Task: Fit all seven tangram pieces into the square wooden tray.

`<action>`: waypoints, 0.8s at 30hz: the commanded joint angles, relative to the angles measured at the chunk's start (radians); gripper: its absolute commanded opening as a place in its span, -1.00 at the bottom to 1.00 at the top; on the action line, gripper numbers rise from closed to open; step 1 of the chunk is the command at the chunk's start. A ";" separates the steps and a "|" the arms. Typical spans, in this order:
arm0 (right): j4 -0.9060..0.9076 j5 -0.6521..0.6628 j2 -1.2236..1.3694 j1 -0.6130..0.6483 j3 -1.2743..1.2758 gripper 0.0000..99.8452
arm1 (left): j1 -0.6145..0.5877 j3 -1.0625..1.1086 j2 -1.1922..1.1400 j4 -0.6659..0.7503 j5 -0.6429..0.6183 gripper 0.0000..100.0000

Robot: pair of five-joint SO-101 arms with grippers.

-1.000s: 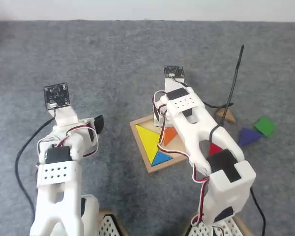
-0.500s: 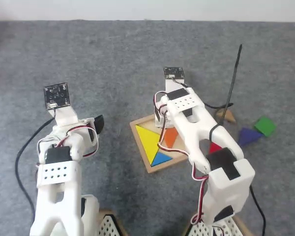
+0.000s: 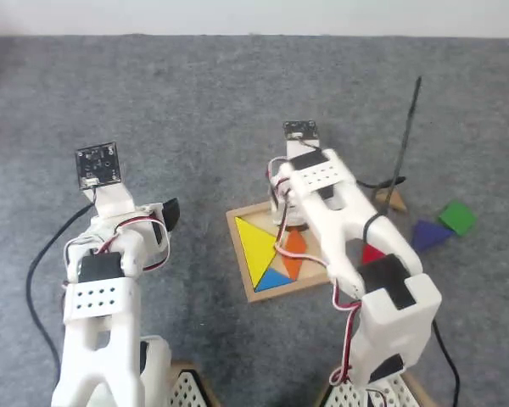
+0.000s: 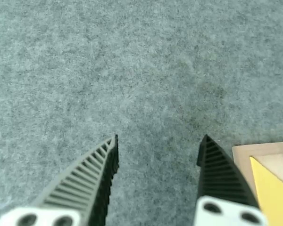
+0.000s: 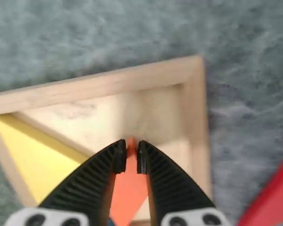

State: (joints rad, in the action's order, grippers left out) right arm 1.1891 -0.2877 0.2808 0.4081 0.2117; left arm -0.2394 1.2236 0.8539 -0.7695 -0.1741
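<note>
The square wooden tray lies mid-table with a yellow triangle, an orange piece and a small blue triangle inside it. My right gripper hangs over the tray, shut on the tip of the orange piece, beside the yellow triangle. A red piece shows beside the right arm. My left gripper stands open above bare felt, left of the tray's corner.
On the felt to the right lie a green square, a purple triangle and a small tan triangle. A black cable rises near them. Grey felt covers the table's left and far parts.
The right arm has shifted slightly toward the near side, the orange piece has moved with it, and the tray has turned a little. The left arm has kept still.
</note>
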 commanded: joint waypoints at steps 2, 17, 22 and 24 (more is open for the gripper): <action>0.068 0.063 -0.016 -0.085 -0.072 -0.98 | 0.000 -0.010 0.014 0.015 0.008 -0.46; 0.205 0.241 -0.321 -0.203 -0.189 -0.80 | 0.000 -0.010 0.014 0.015 0.008 -0.46; 0.199 0.339 -0.576 -0.400 -0.135 -0.69 | 0.000 -0.010 0.014 0.017 0.008 -0.46; 0.147 0.397 -0.607 -0.493 -0.077 -0.69 | 0.000 -0.010 0.012 0.017 0.008 -0.46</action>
State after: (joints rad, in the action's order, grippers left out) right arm 1.3825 0.0299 -0.2209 0.0445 0.1043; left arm -0.2394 1.2236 0.8539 -0.7695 -0.1741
